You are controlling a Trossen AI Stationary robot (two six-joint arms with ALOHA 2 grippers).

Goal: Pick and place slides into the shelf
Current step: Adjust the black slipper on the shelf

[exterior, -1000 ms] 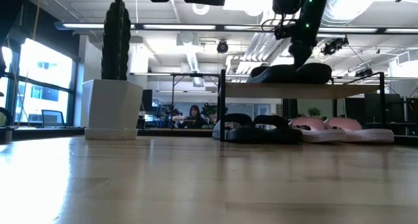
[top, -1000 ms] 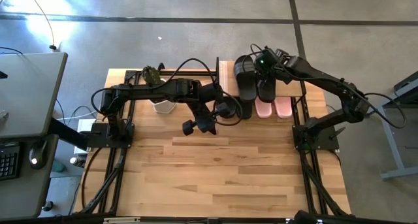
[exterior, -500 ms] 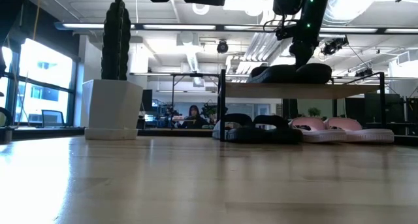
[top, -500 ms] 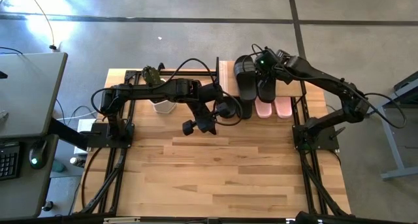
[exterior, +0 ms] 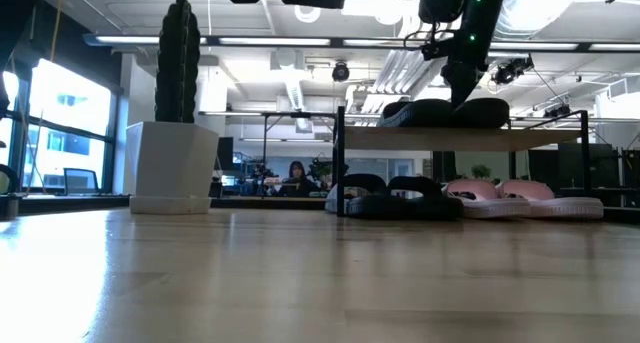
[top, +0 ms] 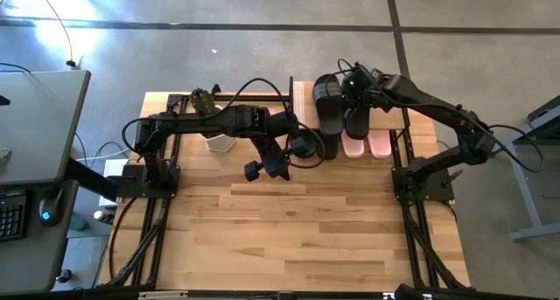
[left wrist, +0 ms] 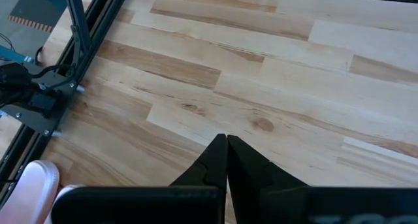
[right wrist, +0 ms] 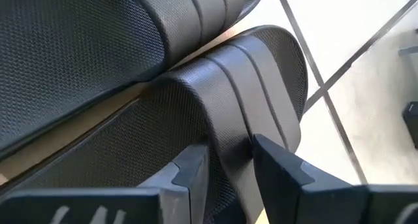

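On the shelf [exterior: 455,136], right hand [right wrist: 228,160] part open at a black slide's strap [right wrist: 235,100].

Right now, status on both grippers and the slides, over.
Right gripper part open at a black slide's strap atop the shelf. Left gripper shut, empty, waiting mid-table. Pink slides on the bottom tier. Nothing in the way.

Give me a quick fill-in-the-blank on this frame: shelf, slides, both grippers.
1. The right gripper is part open at the strap of a ____ slide.
2. That slide sits on the shelf's ____ board.
3. The two pink slides lie on the ____ tier.
4. The left gripper hangs over bare table with its fingers ____.

Missing words: black; top; lower; shut
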